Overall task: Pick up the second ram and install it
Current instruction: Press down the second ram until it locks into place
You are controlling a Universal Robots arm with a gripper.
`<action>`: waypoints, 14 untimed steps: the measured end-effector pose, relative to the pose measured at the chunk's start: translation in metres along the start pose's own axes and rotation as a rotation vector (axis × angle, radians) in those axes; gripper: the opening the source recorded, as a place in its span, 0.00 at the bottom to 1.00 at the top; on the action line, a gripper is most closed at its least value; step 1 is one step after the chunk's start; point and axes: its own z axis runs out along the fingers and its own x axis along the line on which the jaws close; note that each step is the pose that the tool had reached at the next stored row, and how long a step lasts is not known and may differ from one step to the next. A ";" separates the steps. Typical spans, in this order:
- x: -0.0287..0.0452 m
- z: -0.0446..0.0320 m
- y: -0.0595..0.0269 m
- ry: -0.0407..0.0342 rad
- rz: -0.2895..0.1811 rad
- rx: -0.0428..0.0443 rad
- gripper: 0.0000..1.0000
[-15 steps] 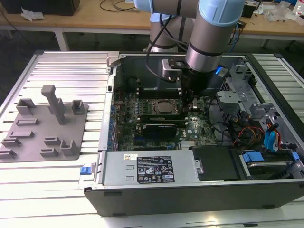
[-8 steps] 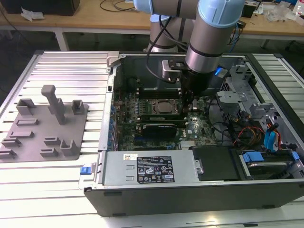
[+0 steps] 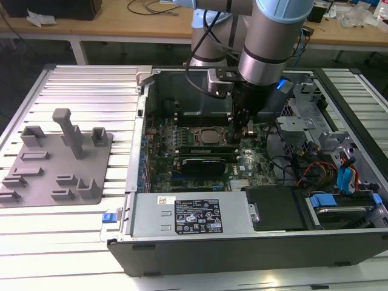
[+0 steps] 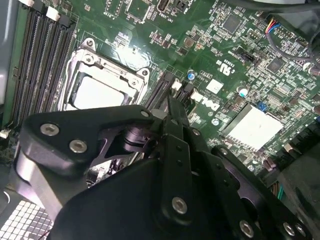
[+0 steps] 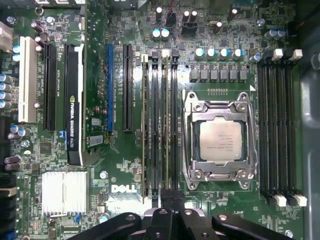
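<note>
Gripper [image 5: 167,207]: my fingers are closed on the ram's end, as it stands in its slot
Ram [image 5: 164,125]: upright in the slot bank beside the CPU [image 5: 220,141] (seating depth unclear)

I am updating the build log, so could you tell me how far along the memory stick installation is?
Done: the memory stick already stands in a slot beside the processor socket. In hand: the gripper sits low inside the case, right over one end of that stick. Left: confirming it is fully seated. I cannot tell whether the slot's clips have closed.
</note>
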 end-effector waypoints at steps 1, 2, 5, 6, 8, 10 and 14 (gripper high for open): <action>0.0000 0.0001 0.0028 -0.0002 0.000 0.0005 0.08; 0.0001 0.0005 0.0086 -0.0002 0.000 0.0019 0.08; 0.0003 0.0016 0.0295 -0.0002 0.000 0.0078 0.08; 0.0003 0.0022 0.0383 -0.0003 0.000 0.0106 0.08; 0.0002 0.0029 0.0496 -0.0004 0.000 0.0146 0.08; 0.0002 0.0034 0.0572 -0.0004 0.000 0.0171 0.08; -0.0001 0.0056 0.0797 -0.0004 0.000 0.0232 0.08</action>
